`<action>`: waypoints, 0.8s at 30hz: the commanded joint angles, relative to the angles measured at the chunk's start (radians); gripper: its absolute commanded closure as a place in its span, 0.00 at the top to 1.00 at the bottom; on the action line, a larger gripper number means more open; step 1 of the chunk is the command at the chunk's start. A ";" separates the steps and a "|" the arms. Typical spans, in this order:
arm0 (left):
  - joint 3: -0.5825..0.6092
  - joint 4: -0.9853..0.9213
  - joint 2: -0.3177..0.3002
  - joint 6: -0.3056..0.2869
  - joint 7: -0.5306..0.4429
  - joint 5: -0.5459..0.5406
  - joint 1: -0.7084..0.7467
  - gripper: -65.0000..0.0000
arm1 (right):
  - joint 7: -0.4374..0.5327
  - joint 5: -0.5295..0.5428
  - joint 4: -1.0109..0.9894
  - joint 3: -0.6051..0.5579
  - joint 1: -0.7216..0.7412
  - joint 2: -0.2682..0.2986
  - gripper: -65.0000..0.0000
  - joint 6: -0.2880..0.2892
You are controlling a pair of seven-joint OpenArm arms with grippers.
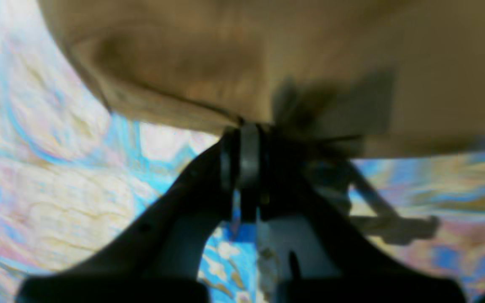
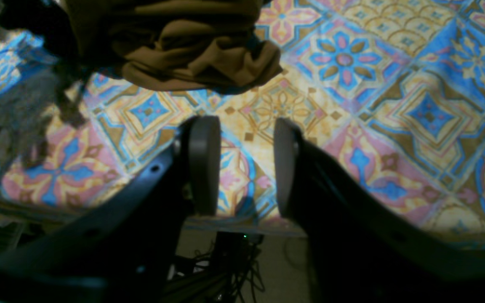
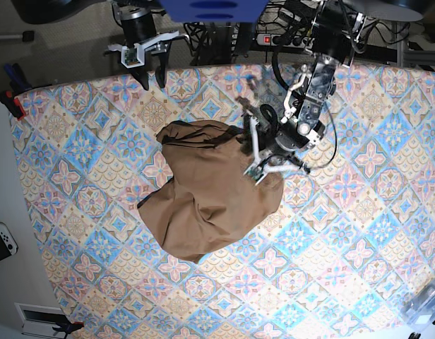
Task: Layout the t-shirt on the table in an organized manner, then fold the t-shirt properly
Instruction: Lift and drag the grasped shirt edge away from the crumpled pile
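The tan-brown t-shirt point(image 3: 210, 198) lies crumpled in a heap in the middle of the patterned table point(image 3: 344, 233). My left gripper point(image 3: 257, 168) is at the shirt's right edge. In the blurred left wrist view its fingers point(image 1: 244, 155) are pressed together on the shirt's edge point(image 1: 209, 75). My right gripper point(image 3: 152, 73) hangs open and empty over the table's far edge, apart from the shirt. In the right wrist view its fingers point(image 2: 246, 139) stand a little apart, with a bunched part of the shirt point(image 2: 183, 46) beyond them.
A white game controller point(image 3: 2, 240) lies off the table at the left. A clear plastic item point(image 3: 426, 300) sits at the bottom right corner. Cables and a power strip point(image 3: 281, 39) lie behind the far edge. The table edge point(image 2: 234, 223) shows below my right gripper.
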 commanded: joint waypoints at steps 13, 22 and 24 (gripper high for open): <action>-0.465 0.335 0.085 -0.071 0.084 0.007 0.032 0.00 | 0.027 0.002 0.013 0.000 0.088 0.003 0.32 0.002; -0.836 0.160 0.005 -0.324 0.082 0.015 0.151 0.00 | -0.105 0.002 0.014 -0.006 0.125 0.003 0.32 0.002; -0.867 0.114 -0.018 -0.335 0.081 0.015 0.167 0.00 | -0.182 0.002 0.014 -0.043 0.127 0.003 0.32 0.002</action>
